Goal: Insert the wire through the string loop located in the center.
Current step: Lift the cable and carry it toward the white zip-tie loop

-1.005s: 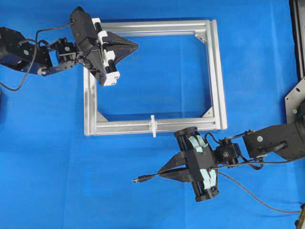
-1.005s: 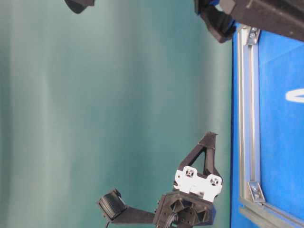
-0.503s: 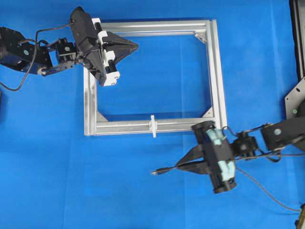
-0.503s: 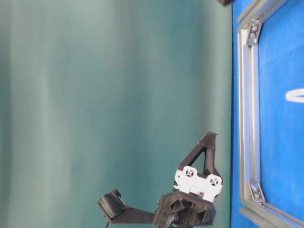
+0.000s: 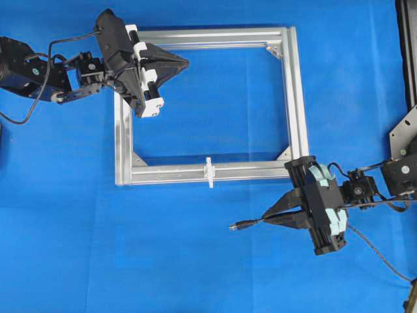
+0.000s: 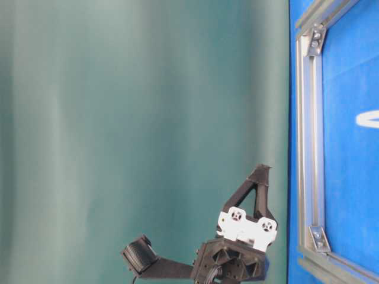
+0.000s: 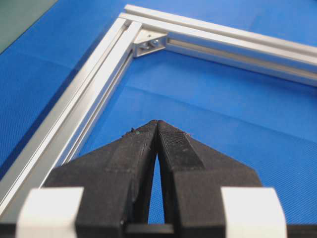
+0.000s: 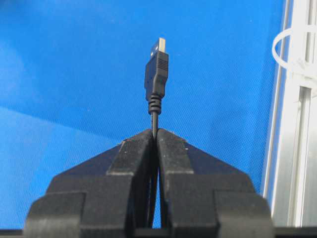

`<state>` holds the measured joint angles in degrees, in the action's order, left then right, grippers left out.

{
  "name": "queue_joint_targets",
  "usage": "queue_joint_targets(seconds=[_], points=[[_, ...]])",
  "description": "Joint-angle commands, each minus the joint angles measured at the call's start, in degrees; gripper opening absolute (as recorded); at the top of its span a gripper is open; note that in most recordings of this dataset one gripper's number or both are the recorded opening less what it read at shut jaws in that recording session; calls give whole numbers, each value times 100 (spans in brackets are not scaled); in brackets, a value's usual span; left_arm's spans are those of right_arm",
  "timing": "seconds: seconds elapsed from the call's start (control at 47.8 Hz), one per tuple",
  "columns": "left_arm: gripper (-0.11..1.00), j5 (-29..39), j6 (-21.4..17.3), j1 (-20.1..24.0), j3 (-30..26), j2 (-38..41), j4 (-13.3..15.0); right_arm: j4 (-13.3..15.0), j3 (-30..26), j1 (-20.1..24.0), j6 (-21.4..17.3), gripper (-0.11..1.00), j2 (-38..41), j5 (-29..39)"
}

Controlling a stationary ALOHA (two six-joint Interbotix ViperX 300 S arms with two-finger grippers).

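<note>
Two arms work over a blue worktop (image 5: 78, 248) that carries a rectangular aluminium frame (image 5: 296, 104). At the lower right of the overhead view the right gripper (image 5: 268, 217) has its jaws closed on the wire (image 5: 251, 223), pinching it just behind the plug. The plug's short metal end points toward the left of that view, and the cable's free length trails away past the gripper toward the lower right corner. In the right wrist view the plug stands straight out of the closed fingertips (image 8: 171, 148), above bare blue cloth.

The string loop (image 5: 209, 172) stands upright across the frame's lower rail, near the middle of that rail. It lies up and to the left of the plug tip, apart from it; the wire is not through it. In the right wrist view it shows at the upper right edge, over the rail.

At the upper left, the left gripper (image 5: 184, 63) hangs over the frame's upper left corner, jaws shut and holding nothing.
</note>
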<state>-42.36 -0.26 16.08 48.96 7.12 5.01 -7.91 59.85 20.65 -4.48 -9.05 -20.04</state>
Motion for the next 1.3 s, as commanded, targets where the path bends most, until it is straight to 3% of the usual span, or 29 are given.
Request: queue_joint_targets(seconds=[0.0, 0.544, 1.277], points=[[0, -35, 9, 9, -44, -158, -18, -18, -62, -26, 0, -2, -79, -26], [0, -35, 9, 0, -44, -167, -18, -18, 70, -1336, 9, -2, -70, -35], [0, -35, 9, 0, -44, -167, -18, -18, 70, -1397, 9, -2, -18, -62]])
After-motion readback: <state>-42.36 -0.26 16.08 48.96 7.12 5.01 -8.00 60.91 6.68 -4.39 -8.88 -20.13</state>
